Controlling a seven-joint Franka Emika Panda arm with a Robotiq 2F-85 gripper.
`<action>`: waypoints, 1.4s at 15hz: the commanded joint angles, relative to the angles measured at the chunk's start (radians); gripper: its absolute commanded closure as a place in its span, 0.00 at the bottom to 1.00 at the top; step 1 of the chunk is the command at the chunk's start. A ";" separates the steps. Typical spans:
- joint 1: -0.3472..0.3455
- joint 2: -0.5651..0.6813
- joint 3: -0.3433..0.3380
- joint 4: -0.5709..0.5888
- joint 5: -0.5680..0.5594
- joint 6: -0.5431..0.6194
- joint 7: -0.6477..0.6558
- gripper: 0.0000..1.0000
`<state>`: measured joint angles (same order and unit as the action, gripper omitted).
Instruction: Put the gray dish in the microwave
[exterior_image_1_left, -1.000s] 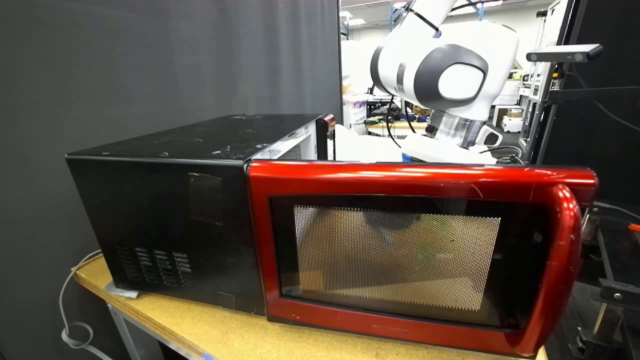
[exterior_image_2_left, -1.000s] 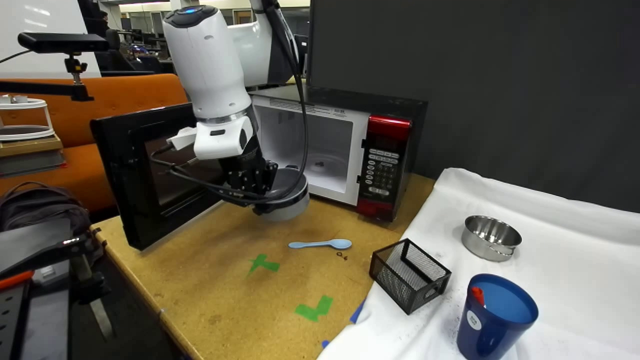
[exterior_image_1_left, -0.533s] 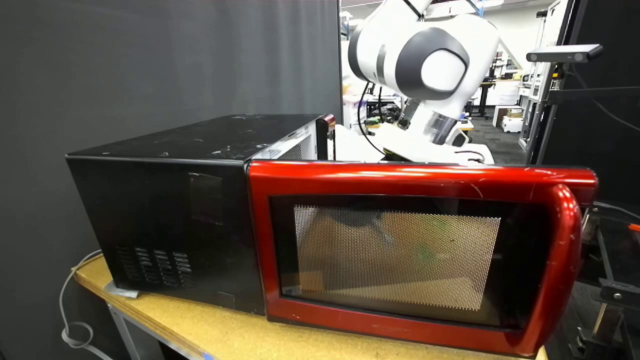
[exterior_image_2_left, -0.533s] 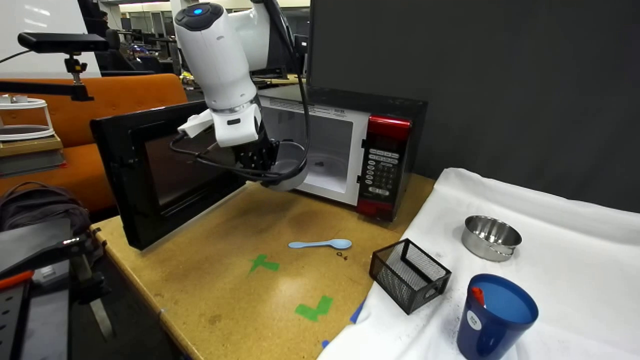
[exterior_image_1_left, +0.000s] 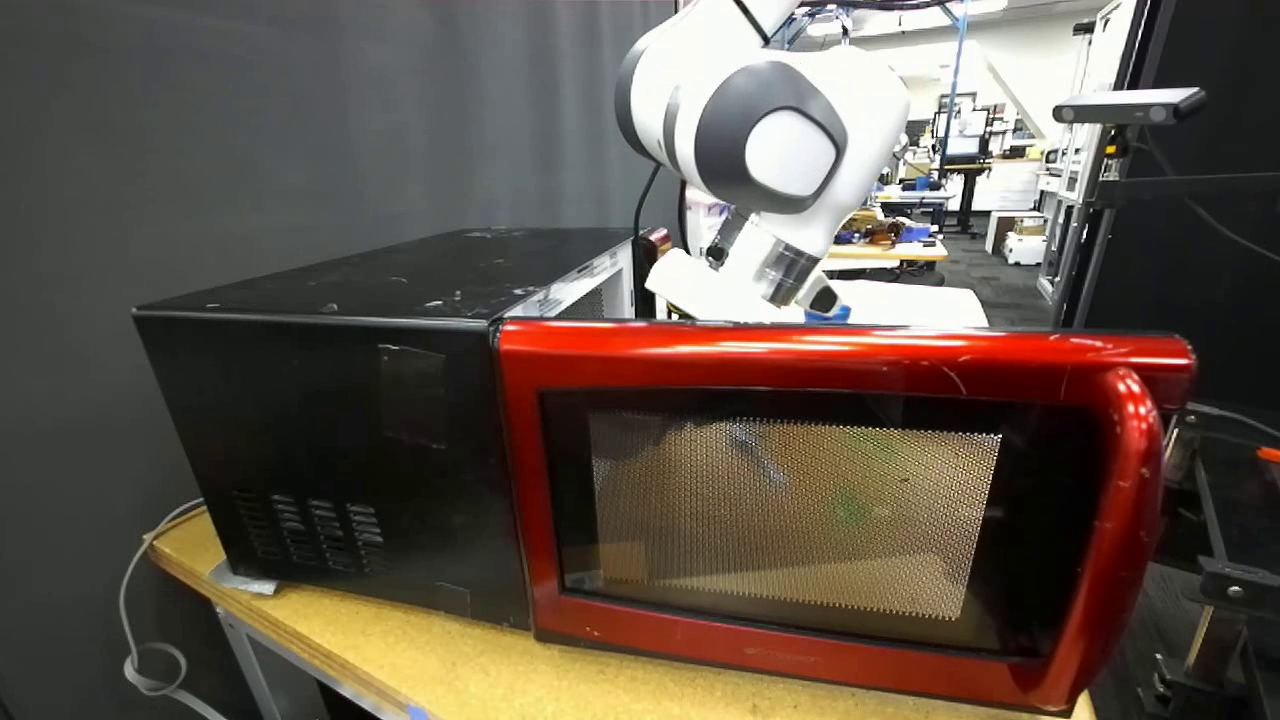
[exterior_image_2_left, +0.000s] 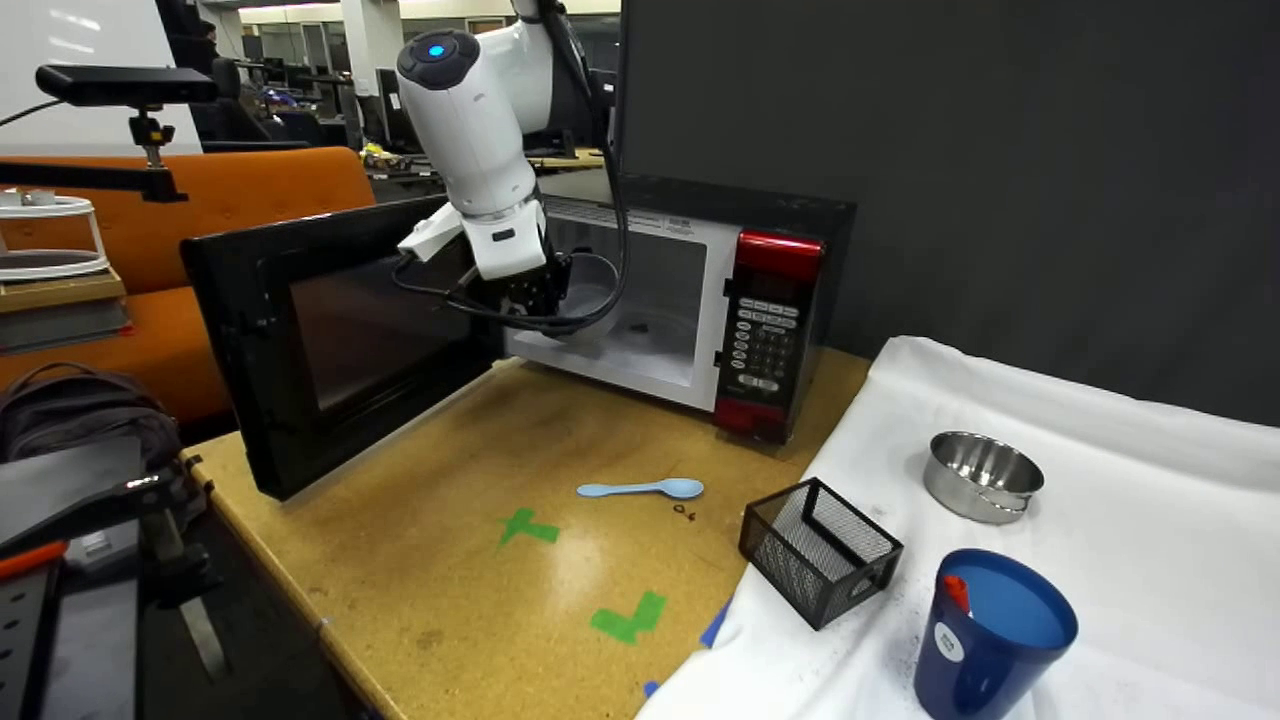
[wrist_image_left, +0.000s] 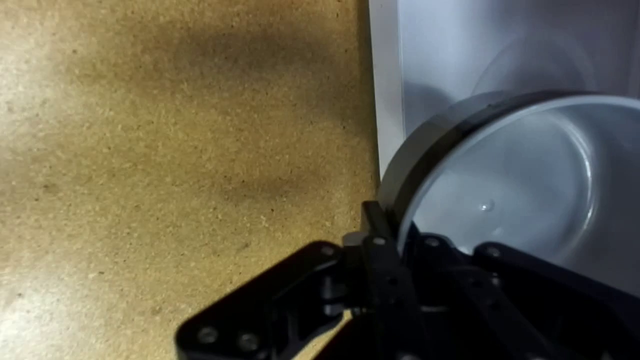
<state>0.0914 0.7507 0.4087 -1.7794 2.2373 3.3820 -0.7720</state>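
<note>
The gray dish (exterior_image_2_left: 592, 285) hangs tilted in the air at the microwave's opening, with its pale inside (wrist_image_left: 505, 185) facing the wrist camera. My gripper (wrist_image_left: 397, 225) is shut on its rim, one finger (wrist_image_left: 376, 220) outside the wall and one inside. The microwave (exterior_image_2_left: 770, 330) stands with its door (exterior_image_2_left: 350, 330) swung wide. In the wrist view the dish overlaps the white front edge (wrist_image_left: 387, 85) and the cavity floor (wrist_image_left: 445, 45); whether it touches them I cannot tell. From the door side (exterior_image_1_left: 800, 345), the dish and gripper are mostly hidden behind the door.
On the wooden table lies a light blue spoon (exterior_image_2_left: 650, 488), with a black mesh basket (exterior_image_2_left: 820, 550) to its right. A metal bowl (exterior_image_2_left: 982, 478) and a blue cup (exterior_image_2_left: 990, 640) rest on white cloth. A loose cable (exterior_image_2_left: 612, 240) loops beside the dish.
The arm has carried the dish upward and toward the microwave's opening, from over the table to right at the cavity. The grip has stayed shut. The door, spoon and basket have not moved.
</note>
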 joint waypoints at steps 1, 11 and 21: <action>-0.004 0.095 0.039 0.129 -0.034 0.078 -0.009 0.99; 0.071 0.133 -0.039 0.202 -0.015 0.072 -0.010 0.99; 0.089 0.142 -0.054 0.210 -0.018 0.071 -0.013 0.99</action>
<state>0.1647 0.8966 0.3739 -1.5785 2.2049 3.4534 -0.7724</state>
